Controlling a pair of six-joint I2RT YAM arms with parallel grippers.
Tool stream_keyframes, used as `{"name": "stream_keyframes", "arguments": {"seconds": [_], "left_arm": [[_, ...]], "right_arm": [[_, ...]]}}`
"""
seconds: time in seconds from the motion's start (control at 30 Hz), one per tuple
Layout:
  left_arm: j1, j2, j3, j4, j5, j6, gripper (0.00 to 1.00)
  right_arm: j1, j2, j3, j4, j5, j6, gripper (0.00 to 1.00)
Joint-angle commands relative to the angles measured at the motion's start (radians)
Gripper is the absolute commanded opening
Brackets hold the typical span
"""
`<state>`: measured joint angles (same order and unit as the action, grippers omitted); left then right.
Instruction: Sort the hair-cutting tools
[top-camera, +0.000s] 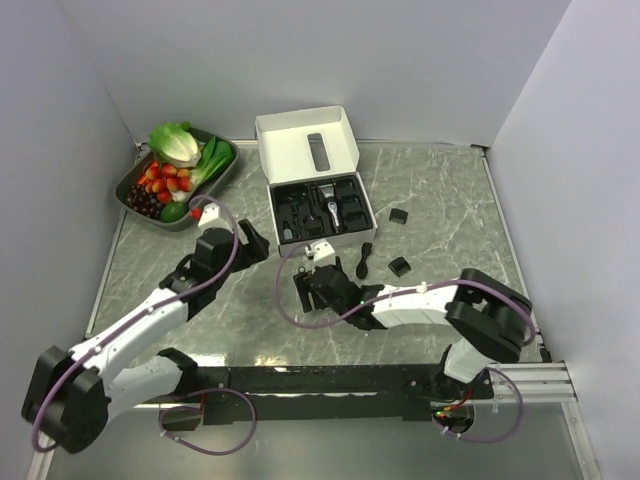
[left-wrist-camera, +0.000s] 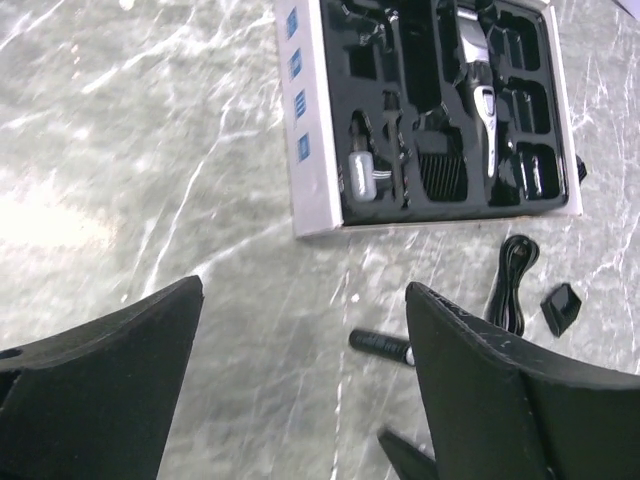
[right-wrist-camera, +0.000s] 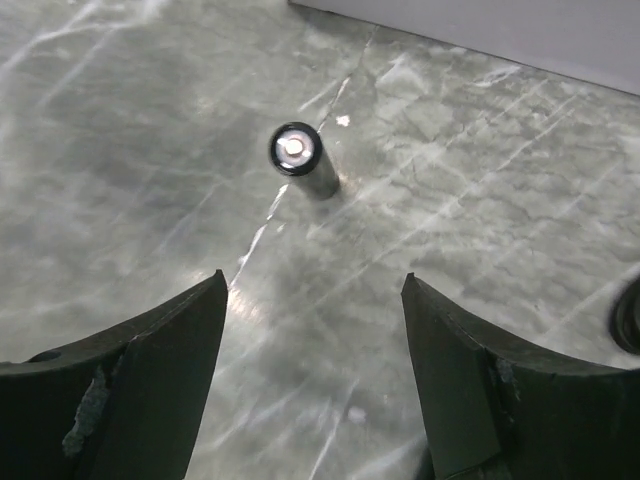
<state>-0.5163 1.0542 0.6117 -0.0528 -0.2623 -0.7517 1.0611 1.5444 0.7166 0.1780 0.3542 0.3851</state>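
The black-and-silver clipper (top-camera: 328, 205) lies in the black insert of the open white box (top-camera: 283, 187); the left wrist view shows it (left-wrist-camera: 481, 90) beside a comb guard (left-wrist-camera: 440, 165) in the box (left-wrist-camera: 312, 150). A short black cylinder (right-wrist-camera: 300, 155) lies on the table just beyond my right gripper (right-wrist-camera: 314, 280), which is open and empty. It also shows in the left wrist view (left-wrist-camera: 380, 345). Two small black attachments (top-camera: 399, 215) (top-camera: 400, 266) lie loose right of the box. My left gripper (left-wrist-camera: 305, 290) is open and empty, left of the box's near corner (top-camera: 255, 240).
A coiled black cable (top-camera: 365, 260) lies in front of the box. The box lid (top-camera: 305, 145) stands open at the back. A tray of vegetables and fruit (top-camera: 225, 175) sits at the back left. Grey walls enclose the marble table.
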Motion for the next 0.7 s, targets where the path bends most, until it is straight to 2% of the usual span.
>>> {"name": "stream_keyframes", "arguments": {"seconds": [0.0,0.33,0.67], "left_arm": [[-0.005,-0.103,-0.064,-0.004,-0.032,-0.012,0.9],[-0.008,-0.135,-0.093,0.014,-0.018,0.015,0.91],[-0.008,-0.132,-0.107,0.042,-0.015,0.032,0.91]], "right_arm": [[0.031,0.077,-0.078,0.348,0.1,-0.054,0.79],[0.03,0.253,-0.085,0.598,0.092,-0.101,0.76],[0.03,0.325,-0.128,0.819,0.169,-0.175,0.71]]}}
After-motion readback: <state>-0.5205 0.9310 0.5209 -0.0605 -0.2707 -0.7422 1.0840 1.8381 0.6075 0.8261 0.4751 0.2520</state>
